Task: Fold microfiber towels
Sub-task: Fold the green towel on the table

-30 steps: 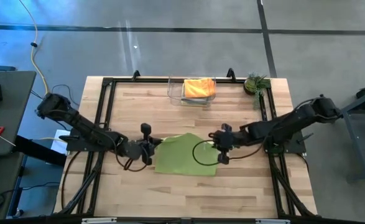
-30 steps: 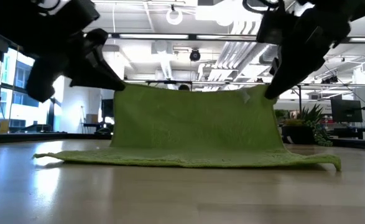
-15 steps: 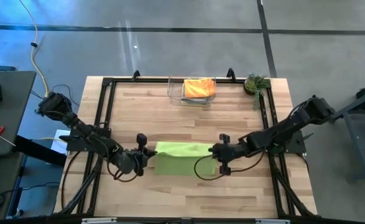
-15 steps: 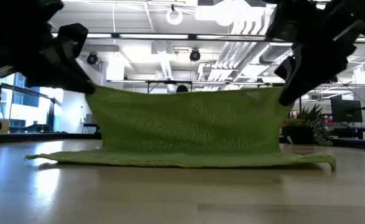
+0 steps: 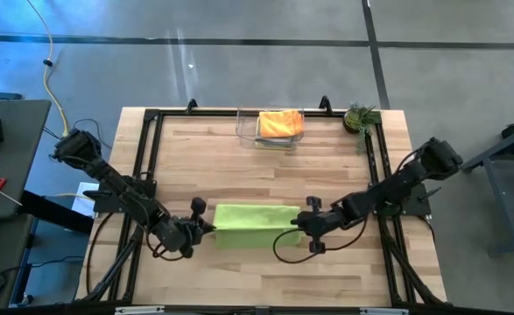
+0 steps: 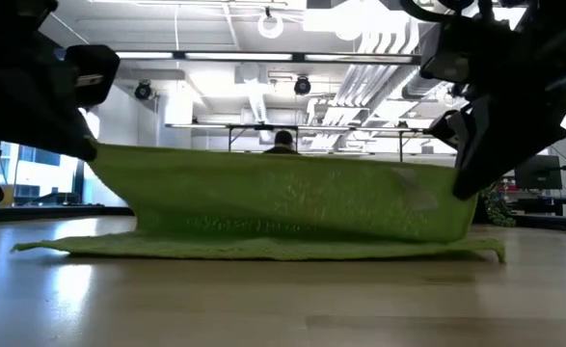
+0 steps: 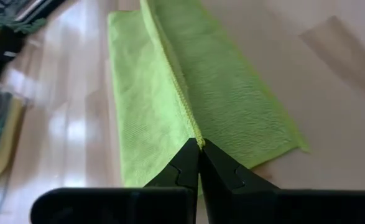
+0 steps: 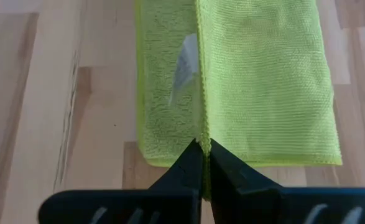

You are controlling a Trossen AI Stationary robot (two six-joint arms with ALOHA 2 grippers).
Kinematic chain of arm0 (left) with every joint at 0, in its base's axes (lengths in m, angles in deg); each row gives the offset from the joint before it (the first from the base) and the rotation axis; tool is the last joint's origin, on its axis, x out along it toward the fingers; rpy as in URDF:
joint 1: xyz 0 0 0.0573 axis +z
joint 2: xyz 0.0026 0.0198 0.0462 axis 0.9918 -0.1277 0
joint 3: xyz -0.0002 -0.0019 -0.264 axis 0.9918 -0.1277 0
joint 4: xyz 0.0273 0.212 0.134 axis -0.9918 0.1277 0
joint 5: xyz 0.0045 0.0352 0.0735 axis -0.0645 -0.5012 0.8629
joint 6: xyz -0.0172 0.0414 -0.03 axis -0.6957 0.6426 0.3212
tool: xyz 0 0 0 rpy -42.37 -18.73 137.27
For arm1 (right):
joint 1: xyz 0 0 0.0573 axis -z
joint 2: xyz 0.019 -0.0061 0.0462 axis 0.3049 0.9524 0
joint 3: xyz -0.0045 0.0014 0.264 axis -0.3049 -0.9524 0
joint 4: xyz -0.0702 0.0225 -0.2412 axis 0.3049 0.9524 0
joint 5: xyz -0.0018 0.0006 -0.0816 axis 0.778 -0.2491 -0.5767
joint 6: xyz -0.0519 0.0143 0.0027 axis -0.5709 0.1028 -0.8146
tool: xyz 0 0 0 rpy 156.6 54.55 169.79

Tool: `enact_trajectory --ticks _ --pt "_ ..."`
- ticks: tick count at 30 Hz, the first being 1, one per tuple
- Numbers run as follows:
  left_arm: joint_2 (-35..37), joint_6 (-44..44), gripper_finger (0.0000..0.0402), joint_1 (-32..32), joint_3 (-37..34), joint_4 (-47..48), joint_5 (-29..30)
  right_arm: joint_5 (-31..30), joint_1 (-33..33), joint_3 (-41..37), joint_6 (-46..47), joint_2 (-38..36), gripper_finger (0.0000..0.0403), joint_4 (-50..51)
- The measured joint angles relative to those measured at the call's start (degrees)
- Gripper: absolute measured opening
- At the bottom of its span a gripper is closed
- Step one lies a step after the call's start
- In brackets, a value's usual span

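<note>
Both jaws are pinched tight on one hem of the lime towel (image 5: pixel 255 224): left gripper (image 7: pixel 199 148) at one end, right gripper (image 8: pixel 203 147) at the other, holding that edge raised over the lower layer flat on the table (image 5: pixel 239 166). At the far edge, a bin (image 5: pixel 248 129) holds an orange towel (image 5: pixel 280 122); a plant (image 5: pixel 360 116) stands beside it.
</note>
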Motion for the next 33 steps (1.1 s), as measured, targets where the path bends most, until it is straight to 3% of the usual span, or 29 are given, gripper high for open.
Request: enact_trajectory --ticks 9,17,21,27,33 --pt "0.00 -1.20 0.0003 -1.08 0.00 -0.31 -4.85 3.15 0.02 0.00 -2.06 0.54 0.0012 -2.13" --pt "0.00 -1.66 0.0054 -1.12 0.33 -0.98 -10.51 4.16 0.25 0.00 -0.34 0.54 0.0120 -2.51" --pt "0.00 -2.99 0.0087 -1.12 2.45 -0.06 -11.29 7.76 1.20 0.00 0.62 0.14 0.0156 -2.60" --pt "0.26 -10.63 0.0105 0.07 4.92 4.72 -14.70 10.00 2.07 0.00 0.49 0.58 0.0140 -4.92" --pt "0.24 -12.80 0.0052 2.24 4.87 4.98 -19.22 9.29 0.51 0.04 -3.59 2.65 0.0122 -7.19"
